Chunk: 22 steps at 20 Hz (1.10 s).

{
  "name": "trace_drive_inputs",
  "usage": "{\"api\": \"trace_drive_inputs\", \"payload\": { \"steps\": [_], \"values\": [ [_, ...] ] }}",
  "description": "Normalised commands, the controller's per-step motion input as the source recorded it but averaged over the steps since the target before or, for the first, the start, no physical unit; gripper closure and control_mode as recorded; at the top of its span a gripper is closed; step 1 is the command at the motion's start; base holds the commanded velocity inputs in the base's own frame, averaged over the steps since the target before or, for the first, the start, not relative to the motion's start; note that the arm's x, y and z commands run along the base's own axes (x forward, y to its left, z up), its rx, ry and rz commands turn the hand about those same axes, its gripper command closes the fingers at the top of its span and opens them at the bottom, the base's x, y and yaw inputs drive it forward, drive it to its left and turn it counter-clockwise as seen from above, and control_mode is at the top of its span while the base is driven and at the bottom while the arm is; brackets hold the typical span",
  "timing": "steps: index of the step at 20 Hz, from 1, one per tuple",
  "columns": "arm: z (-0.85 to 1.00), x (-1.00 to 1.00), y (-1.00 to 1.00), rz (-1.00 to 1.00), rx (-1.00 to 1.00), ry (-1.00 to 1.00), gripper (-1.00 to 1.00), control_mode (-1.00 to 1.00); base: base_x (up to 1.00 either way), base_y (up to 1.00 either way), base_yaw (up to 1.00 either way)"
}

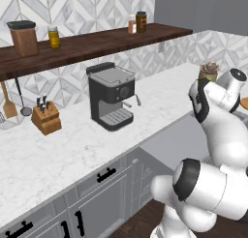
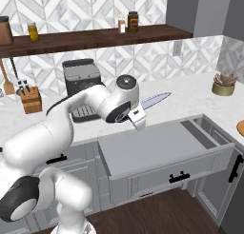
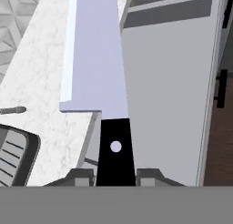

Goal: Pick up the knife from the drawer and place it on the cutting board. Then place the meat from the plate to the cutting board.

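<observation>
Three camera angles show a white robot arm in a grey and marble kitchen, holding the knife [image 2: 153, 101] above the open drawer [image 2: 157, 150].

From the right base view, the arm rises at lower left and bends over the counter [image 2: 190, 97]. Its wrist sits above the drawer's back left corner. The gripper [image 2: 137, 118] is partly hidden by the wrist, and the silver blade sticks out to the right, roughly level, over the counter edge. The drawer is pulled out, with a plain grey inside. A small slice of the orange-tan plate [image 2: 240, 128] is cut off at the right edge. A potted succulent [image 2: 224, 83] stands on the counter near the right.

From the hand view, the knife's black handle [image 3: 115, 148] stands between the two dark finger tips [image 3: 82, 176], which are closed tight against its sides. The pale blade runs up and out of the picture, lying along the line where marble meets the drawer.

From the left base view, the arm's bulky white links fill the lower right. A coffee machine [image 1: 111, 96], a wooden knife block [image 1: 46, 117] and a dark shelf [image 1: 92, 43] with jars are plain here. A sliver of orange at the right edge is too small to identify.
</observation>
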Motion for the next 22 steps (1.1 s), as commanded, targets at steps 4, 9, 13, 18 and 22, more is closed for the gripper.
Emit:
{"api": "trace_drive_inputs", "payload": {
  "steps": [4,9,13,18,22],
  "values": [
    [0.61,-0.05,0.51,0.1,-0.01,0.11,1.0,-1.0,0.0,0.0,0.0],
    [0.13,-0.17,0.64,-0.01,-0.23,0.01,1.0,-1.0,0.0,0.0,0.0],
    [0.09,-0.24,0.72,-0.02,-0.26,0.0,1.0,-1.0,0.0,0.0,0.0],
    [0.01,-0.31,0.55,-0.01,-0.11,-0.03,1.0,-1.0,0.0,0.0,0.0],
    [0.0,-0.01,0.08,0.0,0.0,0.0,1.0,-1.0,0.0,0.0,0.0]
  ]
}}
